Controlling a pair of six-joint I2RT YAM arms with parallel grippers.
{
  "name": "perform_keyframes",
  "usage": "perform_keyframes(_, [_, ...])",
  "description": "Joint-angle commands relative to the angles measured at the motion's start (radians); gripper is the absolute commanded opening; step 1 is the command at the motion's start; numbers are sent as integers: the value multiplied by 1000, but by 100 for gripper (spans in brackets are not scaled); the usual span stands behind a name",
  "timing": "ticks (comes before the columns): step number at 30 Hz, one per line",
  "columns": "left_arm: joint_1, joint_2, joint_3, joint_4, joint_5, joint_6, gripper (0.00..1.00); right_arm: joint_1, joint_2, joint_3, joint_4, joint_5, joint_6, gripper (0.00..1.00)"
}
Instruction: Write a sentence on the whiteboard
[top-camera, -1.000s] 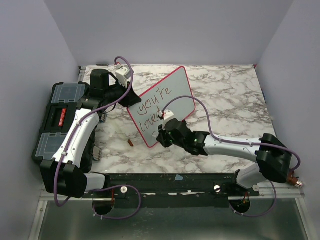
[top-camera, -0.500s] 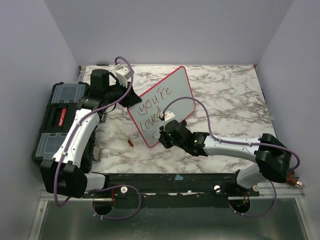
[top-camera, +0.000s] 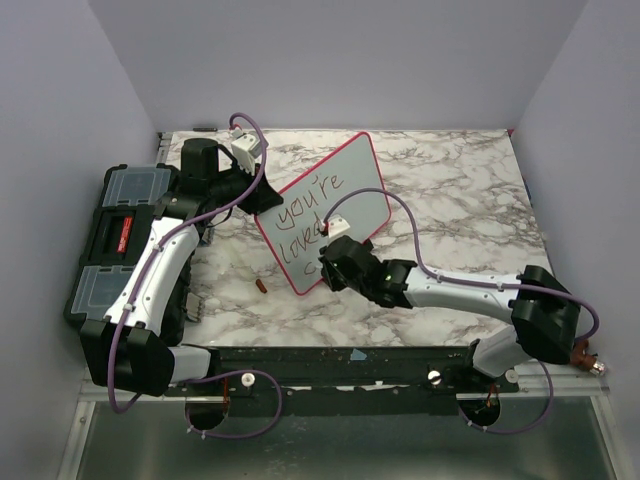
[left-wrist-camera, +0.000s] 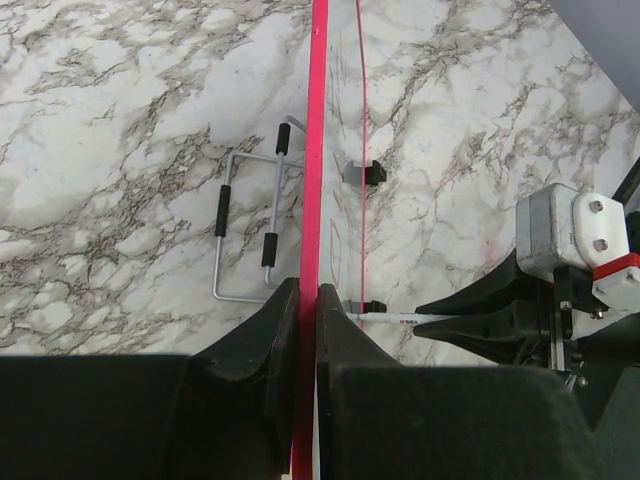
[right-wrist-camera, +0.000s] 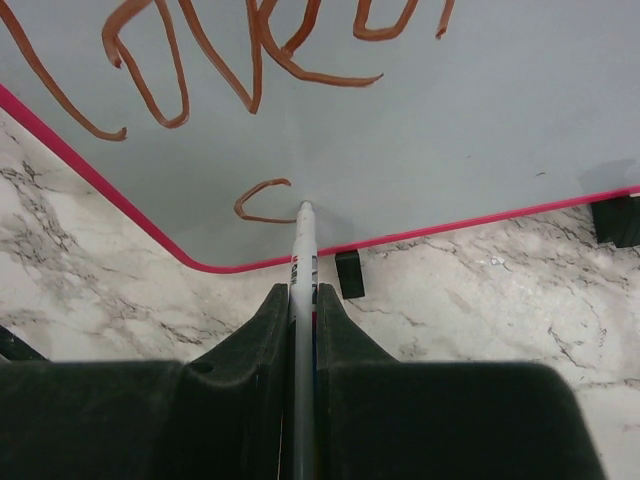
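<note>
Nearest the arm bases, the right gripper is pressed together on a slim white marker. The marker is pinched along its barrel so that the tip projects past the fingertips and can be steered like a pen. The tip is set against the whiteboard, low on its face and just above the bottom frame. It rests at the end of a small brown curl drawn beneath the words "you're loved", so a further stroke is judged to be in hand. The board is thus found directly ahead of this claw and is touched by the marker alone, not by the fingers. On the marble table, just beside the board's near corner, a small brown piece is seen; what it is cannot be told. The board is stood on its long edge on small black clip feet, so that its writing face is offered to the right arm. Farther back, the left gripper is clamped on the red-pink frame at the board's left end, with one finger laid on each face. This hold is judged to brace the board against the push of the marker. Behind the board a wire stand lies flat on the marble, and whether it touches the board cannot be told. At the far left a black toolbox is placed beside the left arm.
</note>
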Motion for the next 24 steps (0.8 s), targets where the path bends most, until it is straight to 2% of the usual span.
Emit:
perform_keyframes(1, [-8,-21,4,16,-36,30,0,-4,33,75,11,47,-26,1])
perform_keyframes(15, [-11,-19,3,13,-38,30,0,-4,52,205,-5,57,-61,1])
perform_keyframes(24, [-12,-20,4,14,-39,30,0,-4,52,169,6,49,-44,1])
